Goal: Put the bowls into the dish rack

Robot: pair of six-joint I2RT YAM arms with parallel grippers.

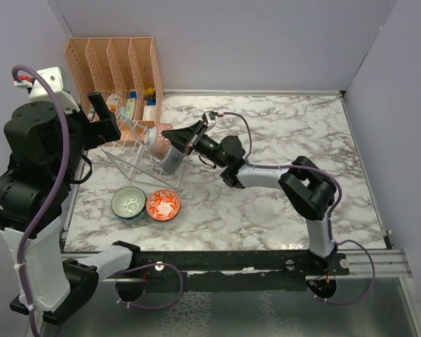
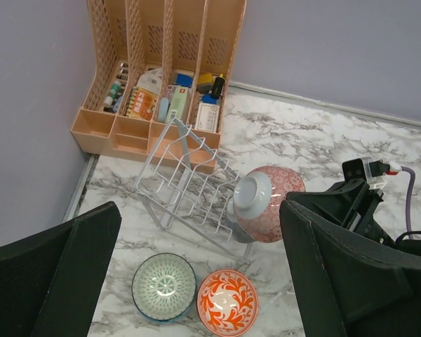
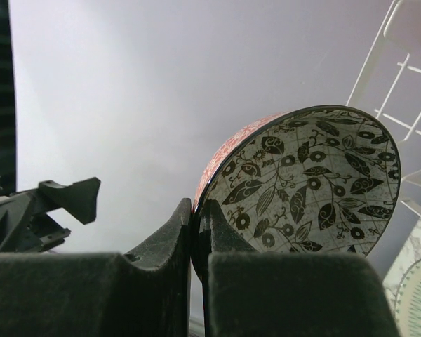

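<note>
Hanging on edge centre-left of the top view, the reddish-brown bowl is pinched by its rim in my right gripper at the dish rack's right end (clear prongs, hard to read). I'd seat it between prongs before releasing. Left gripper gapes empty, upper left.

The clear wire dish rack holds a grey-blue bowl at its right end and stands toward the far left corner of the counter. The teal-green bowl and the orange-red bowl with white marks sit upright, touching side by side, between it and the near edge. The fourth bowl, reddish-brown outside and pale with dark leaves inside, is tipped on its side at the rack's right end, its rim pinched in the right gripper.
</note>
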